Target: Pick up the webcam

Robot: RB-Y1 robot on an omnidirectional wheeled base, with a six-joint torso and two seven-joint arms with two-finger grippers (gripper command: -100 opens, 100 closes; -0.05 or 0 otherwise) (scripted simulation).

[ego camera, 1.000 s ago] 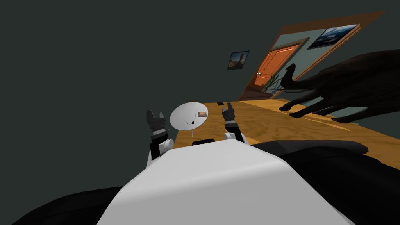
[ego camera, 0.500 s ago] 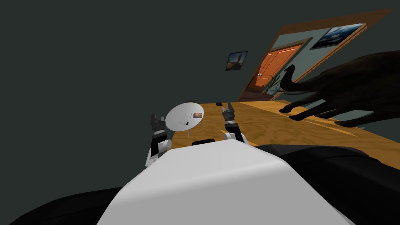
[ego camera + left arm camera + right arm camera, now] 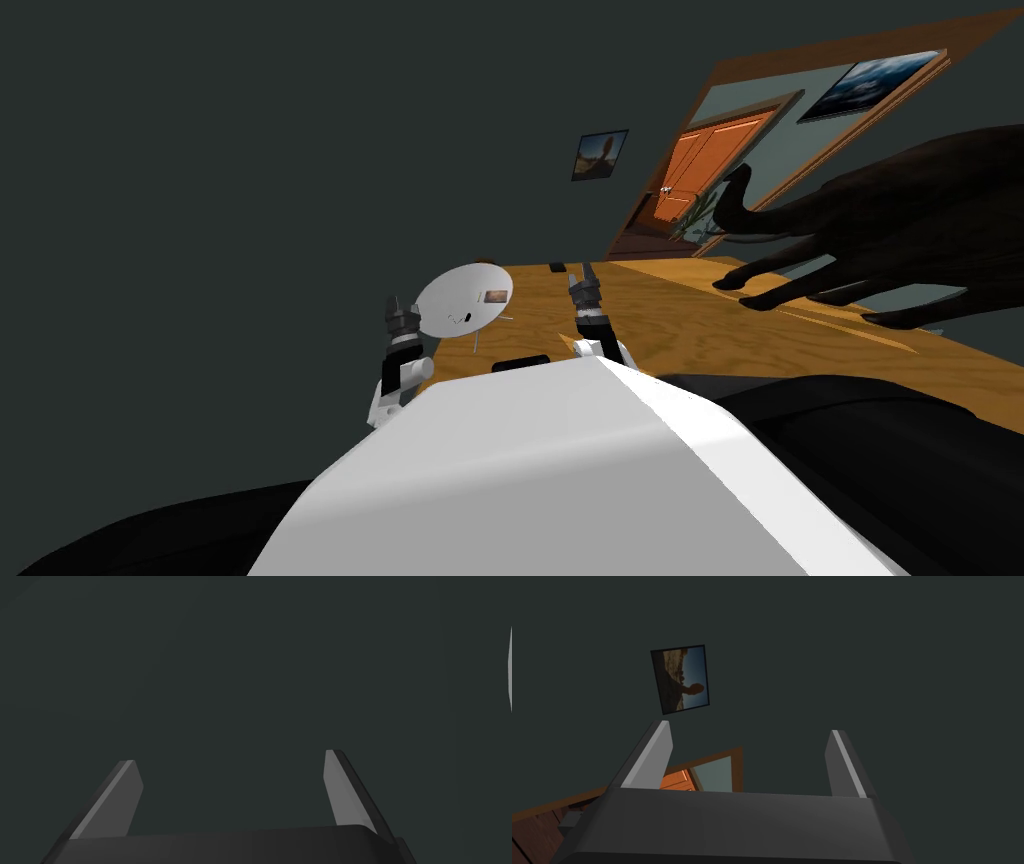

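- Webcam (image 3: 520,361): judged to be the small black thing on top of the white round table. A dark block (image 3: 557,267) at the far edge of the floor cannot be ruled out.
- Long axis: the webcam is too small in view to tell it.
- Right gripper (image 3: 583,272): raised over the wooden floor and aimed toward the far edge and the wall. Its fingers (image 3: 657,751) are spread with nothing between them.
- Left gripper (image 3: 402,304): beside a white round table on thin legs, with small things on its top. Its fingers (image 3: 127,786) are apart and empty.
- Governing relation: the webcam lies on the table, ahead of both grippers. In the head view it sits between the two grippers, nearer the left one.
- Coming move, as a judgement: the robot would need to move on to the white table and reach for the webcam there. The jaws should turn to close across the webcam's short width, not along its length.
- Approach, as a judgement: the white table holds the webcam, so it is the place to approach.
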